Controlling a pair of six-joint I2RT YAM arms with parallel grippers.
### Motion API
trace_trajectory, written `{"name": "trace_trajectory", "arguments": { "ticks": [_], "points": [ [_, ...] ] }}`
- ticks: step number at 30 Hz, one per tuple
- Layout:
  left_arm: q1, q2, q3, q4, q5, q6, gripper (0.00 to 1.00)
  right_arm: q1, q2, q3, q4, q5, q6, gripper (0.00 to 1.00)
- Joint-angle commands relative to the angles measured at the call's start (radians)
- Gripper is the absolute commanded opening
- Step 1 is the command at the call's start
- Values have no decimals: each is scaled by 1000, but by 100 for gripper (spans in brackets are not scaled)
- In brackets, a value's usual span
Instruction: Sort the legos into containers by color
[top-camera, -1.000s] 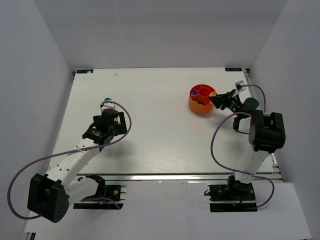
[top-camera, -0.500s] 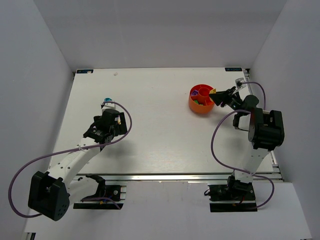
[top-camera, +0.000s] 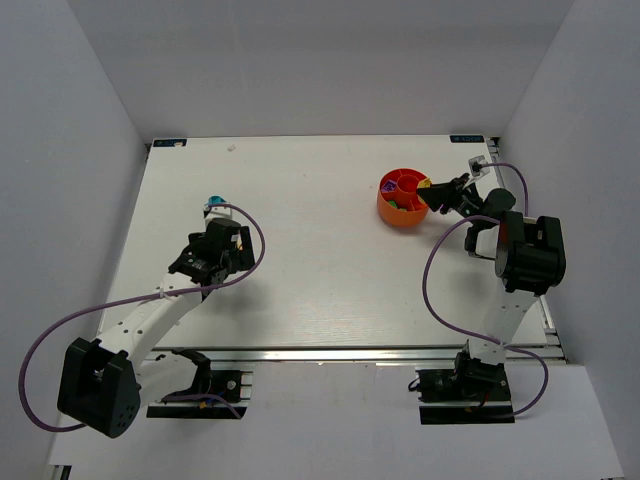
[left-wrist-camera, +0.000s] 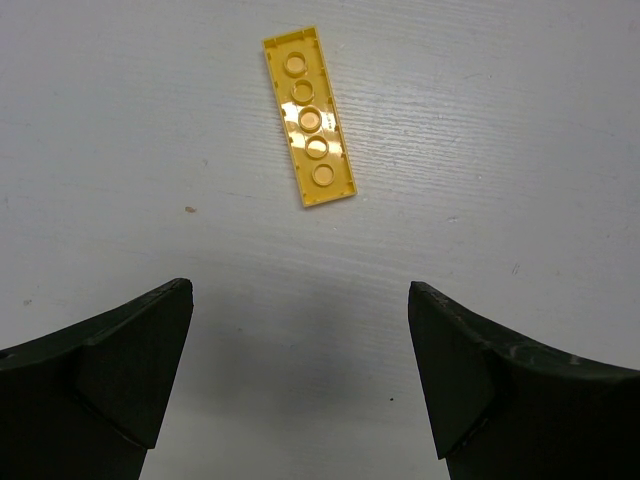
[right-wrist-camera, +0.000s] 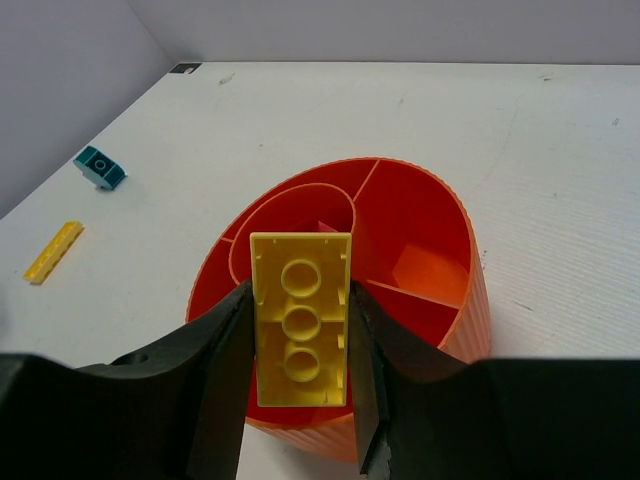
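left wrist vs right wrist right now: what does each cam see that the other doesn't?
Left wrist only: the left fingers, wide open and empty, and the five studs on the yellow plate ahead of them. Right wrist only: the right fingers clamping a yellow brick at the near rim of the orange bowl, plus a teal lego on the table. Both: the white table and a long yellow plate lying flat, probably the same piece, tiny at the right wrist's left edge.

White table (top-camera: 320, 260): orange bowl (top-camera: 400, 216), yellow flat lego (left-wrist-camera: 309, 117), teal lego (right-wrist-camera: 99, 166)
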Motion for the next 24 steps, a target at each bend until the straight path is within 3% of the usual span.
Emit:
{"name": "trace_trajectory", "arguments": {
  "ticks": [1,2,5,19,20,24],
  "points": [
    [3,-6,37,3,2,-8,98,2,7,31,449,-15,7,37],
    [3,-6,35,0,2,-7,98,2,9,31,448,-16,5,45],
    [3,-6,37,0,4,-8,98,2,9,27,446,-16,7,55],
    [3,-6,34,3,8,-11,96,-7,-42,4,458,-12,10,65],
    [3,-3,32,6,10,-14,93,-10,-57,-6,460,-9,8,65],
    [3,40,40,-11,-16,-74,52,-41,-214,-38,327,37,-21,63]
  ]
}}
